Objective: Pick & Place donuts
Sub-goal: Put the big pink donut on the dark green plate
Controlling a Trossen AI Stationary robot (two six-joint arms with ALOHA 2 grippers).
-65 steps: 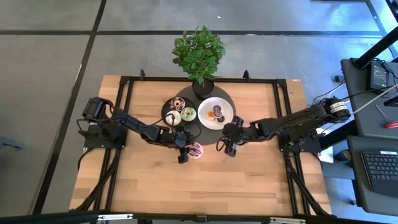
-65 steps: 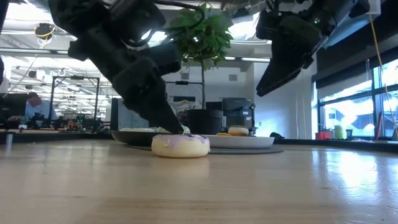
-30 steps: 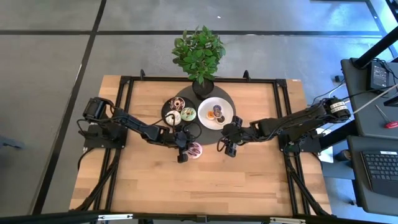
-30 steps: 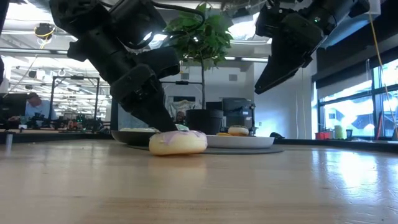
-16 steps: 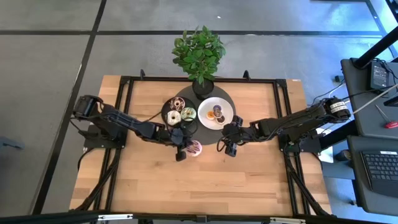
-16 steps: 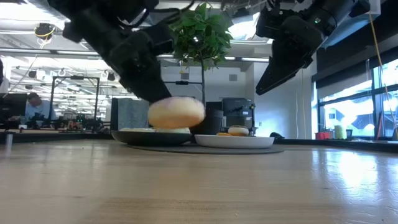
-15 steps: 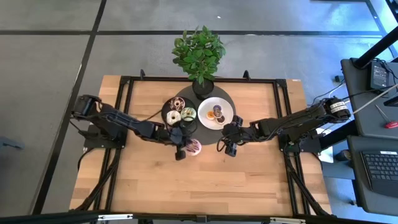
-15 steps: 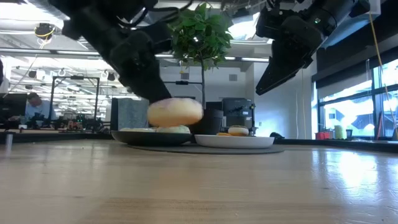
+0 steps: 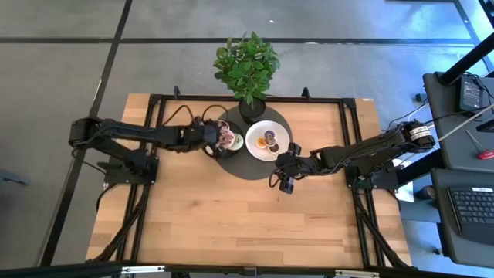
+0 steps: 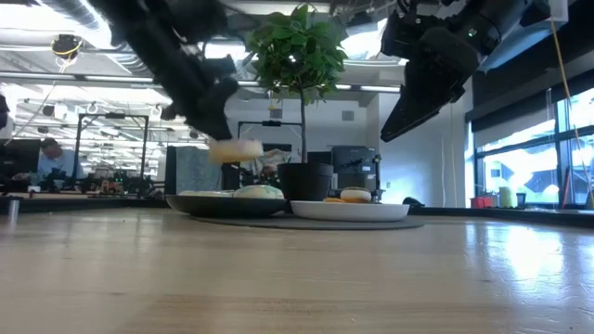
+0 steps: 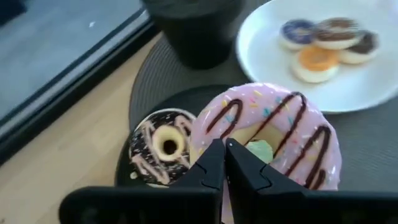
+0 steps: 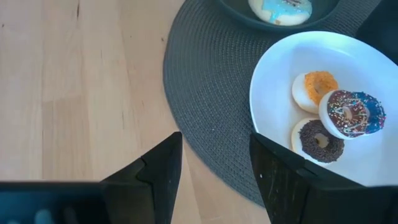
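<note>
I had the left gripper [image 11: 224, 163] clamped on the pink-frosted, chocolate-striped ring donut [image 11: 268, 138] above the round black plate [image 11: 140, 117], apparently about to set it down, while the right gripper [image 12: 211, 165] hung spread and empty beside the round white plate [image 12: 273, 74].

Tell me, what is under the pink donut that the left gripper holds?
Under the pink donut lies the black plate, with a chocolate donut beside and a green one glimpsed through its hole; the rest is covered.
</note>
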